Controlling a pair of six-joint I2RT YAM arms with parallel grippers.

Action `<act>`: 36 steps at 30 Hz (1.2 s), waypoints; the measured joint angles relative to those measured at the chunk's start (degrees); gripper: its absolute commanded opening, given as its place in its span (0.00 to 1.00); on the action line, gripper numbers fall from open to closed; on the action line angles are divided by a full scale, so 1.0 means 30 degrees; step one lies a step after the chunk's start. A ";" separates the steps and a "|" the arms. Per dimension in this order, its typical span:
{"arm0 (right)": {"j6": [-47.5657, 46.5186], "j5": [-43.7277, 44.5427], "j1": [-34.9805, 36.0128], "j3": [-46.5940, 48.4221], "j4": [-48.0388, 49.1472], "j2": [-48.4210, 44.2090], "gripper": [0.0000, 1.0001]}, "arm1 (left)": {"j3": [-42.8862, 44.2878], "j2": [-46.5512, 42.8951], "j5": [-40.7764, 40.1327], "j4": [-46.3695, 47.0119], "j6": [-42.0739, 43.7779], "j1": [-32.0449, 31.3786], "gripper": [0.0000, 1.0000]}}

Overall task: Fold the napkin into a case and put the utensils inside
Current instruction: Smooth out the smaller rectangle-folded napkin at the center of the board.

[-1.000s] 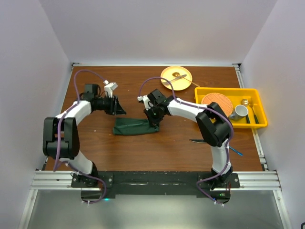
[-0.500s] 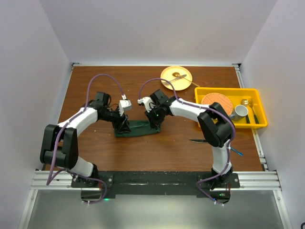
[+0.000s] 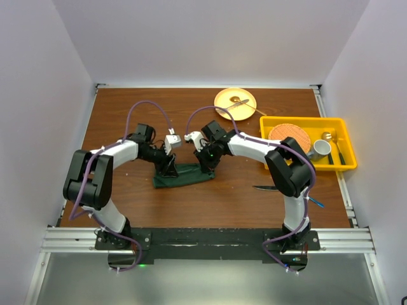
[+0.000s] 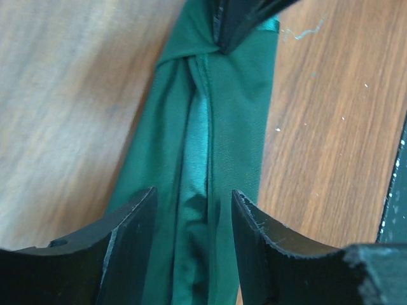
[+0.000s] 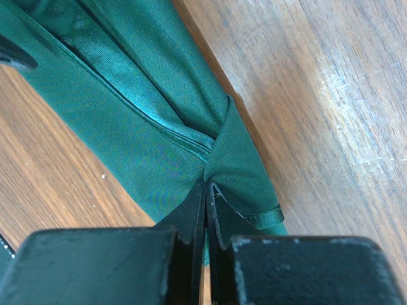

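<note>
Left gripper (image 4: 192, 194) parted partway, astride folded napkin (image 4: 222, 127), tabletop (image 4: 331, 127) either side, right gripper (image 5: 205, 190) pinching far end tight.

Surface: brown wooden table (image 3: 127, 197).
Middle: napkin (image 3: 184, 177), a narrow folded strip.
Far edge: yellow plate (image 3: 222, 96).
Right edge: yellow bin (image 3: 299, 168).
Near-right corner: knife (image 3: 264, 187), blue fork (image 3: 316, 203).

The left fingers (image 4: 130, 235) stand apart over a dark green napkin (image 4: 229, 114), folded into a narrow strip that runs lengthwise between them on the wooden bench (image 4: 331, 127). At its far end, dark fingers (image 4: 238, 19) pinch the gathered cloth.
</note>
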 measured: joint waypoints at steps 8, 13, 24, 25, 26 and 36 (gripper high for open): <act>-0.0007 -0.0029 -0.0015 -0.0015 0.0029 0.0000 0.00 | 0.0007 0.0685 0.0328 -0.0568 0.0554 -0.0058 0.45; -0.0080 -0.0182 -0.0066 -0.0051 0.0073 -0.0022 0.00 | 0.0007 0.1064 0.0175 -0.0423 0.0546 -0.0262 0.26; -0.0277 -0.0488 -0.0146 -0.0095 0.0066 -0.0015 0.00 | 0.0466 0.0882 0.0488 -0.0692 0.0554 -0.0568 0.00; -0.0291 -0.0495 -0.0146 -0.0095 0.0066 -0.0015 0.00 | 0.0466 0.0663 0.0452 -0.0481 0.0335 -0.0576 0.00; -0.0328 -0.0503 -0.0146 -0.0095 0.0066 -0.0015 0.00 | 0.0466 0.0364 0.0415 -0.0153 0.0044 -0.0590 0.00; -0.0605 -0.0568 -0.0146 -0.0066 0.0022 -0.0007 0.00 | 0.1180 0.0772 -0.0546 0.1836 -0.1632 -0.0663 0.00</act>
